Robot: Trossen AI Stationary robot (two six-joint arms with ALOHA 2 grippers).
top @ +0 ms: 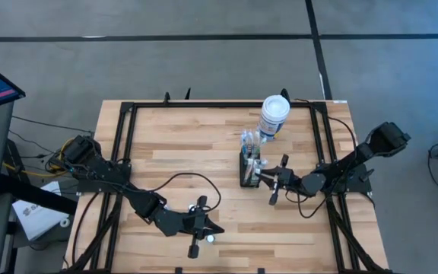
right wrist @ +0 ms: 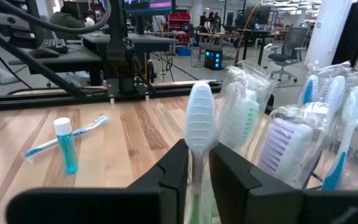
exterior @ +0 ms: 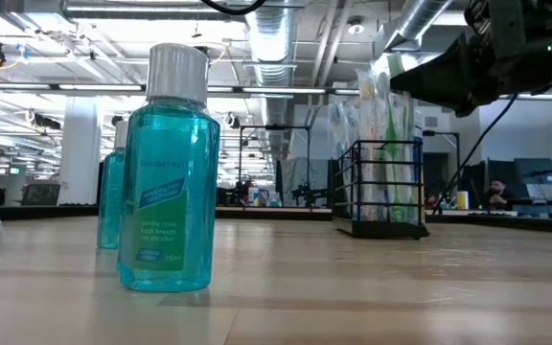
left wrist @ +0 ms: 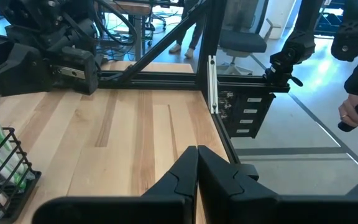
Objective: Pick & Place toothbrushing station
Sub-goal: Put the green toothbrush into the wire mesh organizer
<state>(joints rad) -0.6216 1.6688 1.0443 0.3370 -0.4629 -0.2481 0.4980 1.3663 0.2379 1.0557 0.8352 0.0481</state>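
The toothbrushing station [top: 249, 166] is a small black wire caddy standing upright on the wooden table, right of centre. It holds several wrapped toothbrushes, and it also shows in the low view [exterior: 381, 192] and at the edge of the left wrist view [left wrist: 5, 171]. My right gripper [top: 266, 176] comes level from the table's right side at the caddy's top. Its fingers [right wrist: 169, 177] stand slightly open on either side of one wrapped white toothbrush [right wrist: 200, 121] that stands head up. My left gripper [left wrist: 197, 171] waits shut near the table's front edge [top: 202, 228]. My right gripper's fingers stand close on either side of the wrapped toothbrush's neck [right wrist: 200, 165], just below the head, coming level from the table's right. I cannot tell whether they touch it. The toothbrush stands upright among the others in the caddy.
A white canister with a blue label [top: 274, 116] stands behind the caddy. Two teal mouthwash bottles [exterior: 169, 172] stand near the front edge. A loose toothbrush [right wrist: 73, 132] lies on the table's left part. A person's hand [left wrist: 353, 112] shows beyond the table.
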